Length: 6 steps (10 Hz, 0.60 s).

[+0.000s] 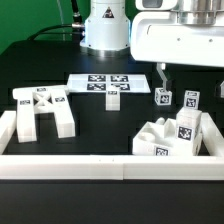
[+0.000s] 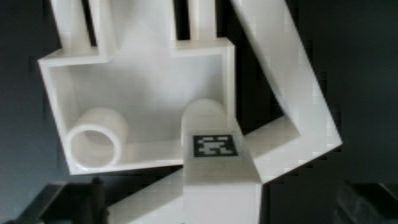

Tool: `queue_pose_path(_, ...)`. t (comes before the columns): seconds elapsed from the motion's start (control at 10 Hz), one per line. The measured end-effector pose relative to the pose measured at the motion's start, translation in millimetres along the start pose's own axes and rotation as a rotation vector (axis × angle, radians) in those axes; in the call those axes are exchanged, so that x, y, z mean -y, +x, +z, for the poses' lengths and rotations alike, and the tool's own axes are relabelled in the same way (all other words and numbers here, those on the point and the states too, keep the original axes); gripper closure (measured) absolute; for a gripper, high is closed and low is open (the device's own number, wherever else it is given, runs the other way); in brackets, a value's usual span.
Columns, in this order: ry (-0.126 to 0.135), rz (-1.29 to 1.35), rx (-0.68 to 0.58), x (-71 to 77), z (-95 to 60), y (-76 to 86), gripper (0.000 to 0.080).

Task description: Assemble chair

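While the fingers (image 1: 160, 75) hang wide apart over the seat block (image 1: 170, 135), two short legs (image 1: 163, 97) stand nearby.

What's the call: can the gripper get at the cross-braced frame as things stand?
Probably yes. The cross-braced frame lies alone at the exterior view's left, nothing over it. The gripper, jaws apparently open, hangs over the seat block at that view's right, so must travel across.

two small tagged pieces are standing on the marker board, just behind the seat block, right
Not quite. The two small tagged pieces stand on the black table, off to the exterior view's right of the marker board, not on it. They do stand just behind the seat block. The exterior view shows this.
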State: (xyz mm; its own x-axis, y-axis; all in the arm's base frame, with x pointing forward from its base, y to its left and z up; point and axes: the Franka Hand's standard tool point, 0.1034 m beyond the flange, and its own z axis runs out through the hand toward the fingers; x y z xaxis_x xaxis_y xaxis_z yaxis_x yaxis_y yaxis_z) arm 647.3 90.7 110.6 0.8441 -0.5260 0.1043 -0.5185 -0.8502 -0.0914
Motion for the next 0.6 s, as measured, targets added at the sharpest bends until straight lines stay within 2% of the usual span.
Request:
queue_pose_path(0.3,-0.001,-0.004,0.001,-1.2,0.8,-0.9,0.0151)
queue_pose_path(0.4,0.010,-0.078,-0.019,-11.5,-2.8,-4.4,0.0151)
queue_pose_path(0.6,0.018,-0.167,-0.036,-68.9,-10.4,-21.1,0.0151)
